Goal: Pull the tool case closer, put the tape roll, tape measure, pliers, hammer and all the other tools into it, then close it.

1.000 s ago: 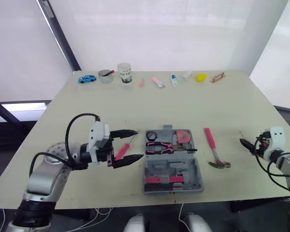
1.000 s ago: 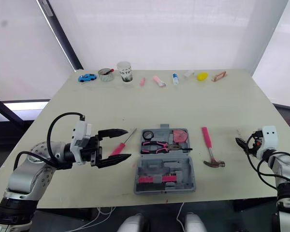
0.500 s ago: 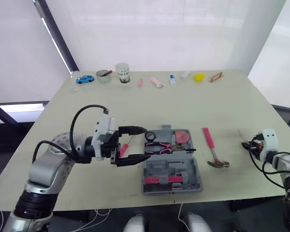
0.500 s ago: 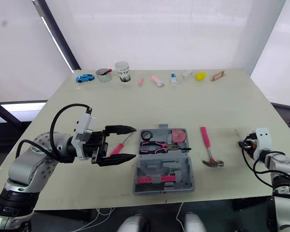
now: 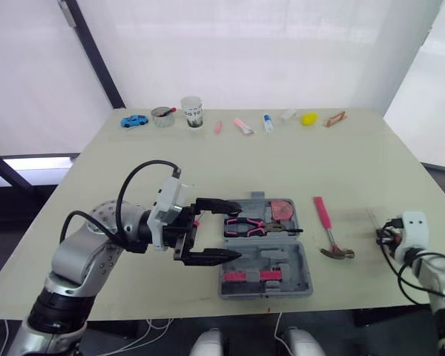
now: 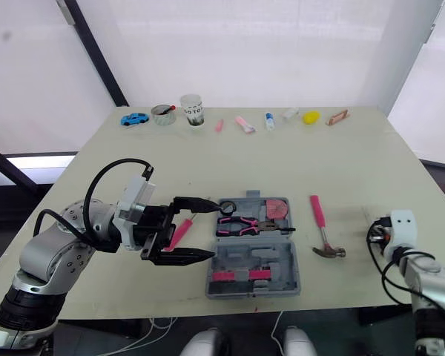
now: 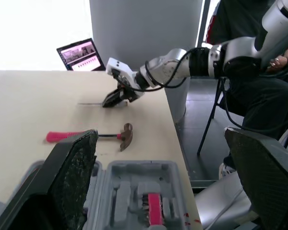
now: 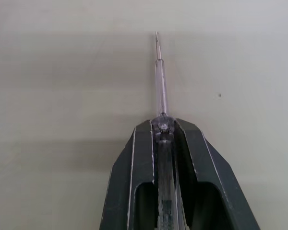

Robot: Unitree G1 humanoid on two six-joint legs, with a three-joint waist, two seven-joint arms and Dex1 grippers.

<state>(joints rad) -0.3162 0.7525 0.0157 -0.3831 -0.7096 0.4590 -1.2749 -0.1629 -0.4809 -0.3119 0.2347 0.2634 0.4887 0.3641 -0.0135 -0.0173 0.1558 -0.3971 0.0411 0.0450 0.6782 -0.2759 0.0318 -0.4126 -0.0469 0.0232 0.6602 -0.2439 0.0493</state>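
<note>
Black fingers of the left hand (image 6: 216, 231) stand wide apart at the 9 o'clock edge of the grey tool case (image 5: 267, 271), holding nothing; whether they touch it I cannot tell. A pink-handled screwdriver (image 6: 179, 231) lies on the bench (image 5: 341, 163) between those fingers. The case lies open near the bench's 6 o'clock edge. The pliers (image 5: 248, 225) lie across its far half, with the tape roll (image 6: 228, 208) at the case's 11 o'clock corner and the pink tape measure (image 5: 283, 211) at 1 o'clock. The hammer (image 5: 328, 226) lies just beside the case at 3 o'clock. Farther toward 3 o'clock, the right hand (image 8: 163, 129) is clamped on a clear thin screwdriver (image 8: 160, 81), whose tip reaches out past the fingers over the bench. At the bench's 11 o'clock edge a white cup (image 5: 192, 111) bears dark lettering too small to read.
</note>
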